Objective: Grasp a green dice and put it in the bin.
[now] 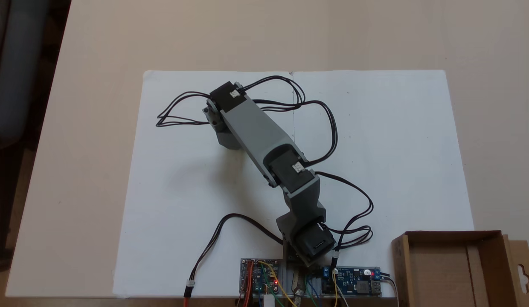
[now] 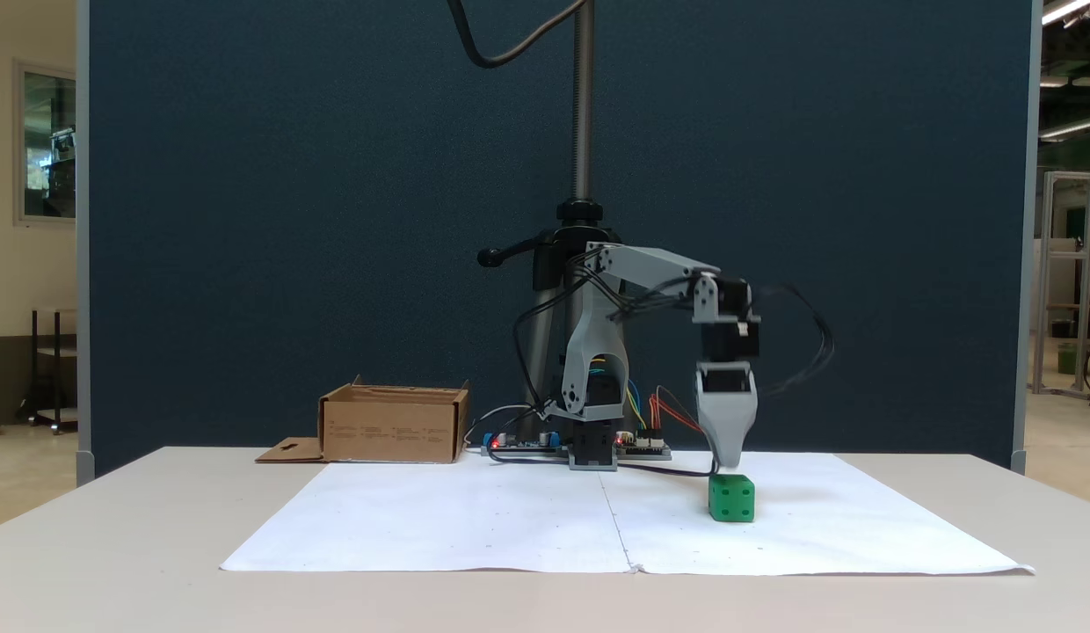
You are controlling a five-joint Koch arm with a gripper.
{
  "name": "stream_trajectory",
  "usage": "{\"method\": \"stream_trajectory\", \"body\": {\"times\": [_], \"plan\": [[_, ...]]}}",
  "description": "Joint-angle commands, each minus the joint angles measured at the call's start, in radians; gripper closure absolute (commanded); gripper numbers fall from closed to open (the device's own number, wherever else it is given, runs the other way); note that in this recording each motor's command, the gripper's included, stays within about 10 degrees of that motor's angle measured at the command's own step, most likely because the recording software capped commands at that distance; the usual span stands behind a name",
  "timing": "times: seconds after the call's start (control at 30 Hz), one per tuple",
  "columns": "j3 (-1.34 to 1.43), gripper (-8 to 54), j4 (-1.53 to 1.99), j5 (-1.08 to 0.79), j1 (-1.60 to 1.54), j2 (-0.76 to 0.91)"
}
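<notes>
The green dice (image 2: 731, 498) rests on the white paper, right of the arm's base in a fixed view. My gripper (image 2: 728, 463) points down at a slight tilt, its tip just above the dice's top face. The jaws line up one behind the other, so their state cannot be read. From above, the arm's wrist (image 1: 225, 108) covers the dice. The bin (image 2: 396, 431) is a brown cardboard box standing left of the base there, and its rim (image 1: 452, 233) sits at the lower right corner from above.
A white paper sheet (image 1: 375, 140) covers the table's middle. Circuit boards (image 1: 358, 279) and loose black cables (image 1: 179, 115) lie around the arm's base (image 2: 593, 453). A metal pole (image 2: 583, 105) and a dark partition stand behind.
</notes>
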Motion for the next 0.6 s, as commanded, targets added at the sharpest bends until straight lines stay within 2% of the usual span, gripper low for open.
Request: {"method": "stream_trajectory", "body": {"times": [0.0,0.57], "plan": [[-0.014,1.9,-0.032,0.000,0.000,0.012],[0.008,2.0,-0.077,0.000,0.017,-0.080]]}}
